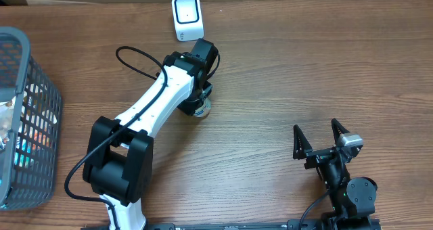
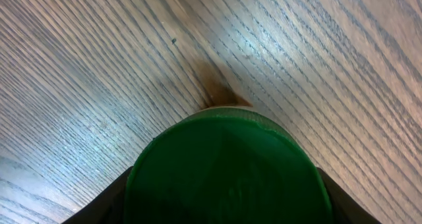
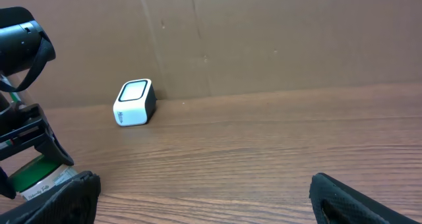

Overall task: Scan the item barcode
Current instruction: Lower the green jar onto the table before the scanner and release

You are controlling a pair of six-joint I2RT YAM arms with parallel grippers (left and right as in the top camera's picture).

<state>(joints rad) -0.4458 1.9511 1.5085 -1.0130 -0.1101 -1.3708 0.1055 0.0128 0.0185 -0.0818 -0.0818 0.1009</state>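
A brown wood-grain surface (image 1: 284,74) is seen, backed by a plain cardboard wall (image 3: 264,39). A green-lidded container (image 2: 227,165) is held tilted on the robot's side of the white scanner (image 1: 187,17), near it but clearly apart. It is grasped by the left tool (image 1: 197,103), whose dark fingers (image 2: 99,207) are pressed against both sides just below the lid. Whether the container's base touches the surface cannot be told. A white and green label is seen on its side from the right wrist view, but no print can be read. The scanner is stood close to the wall, its window tilted upward. The right tool (image 1: 315,127) is found well away from the scanner, toward the robot's right, with its jaws spread wide and nothing between them. A grey wire basket (image 1: 27,122) is placed far to the scanner's other side, at the surface's edge, with blurred coloured items inside.
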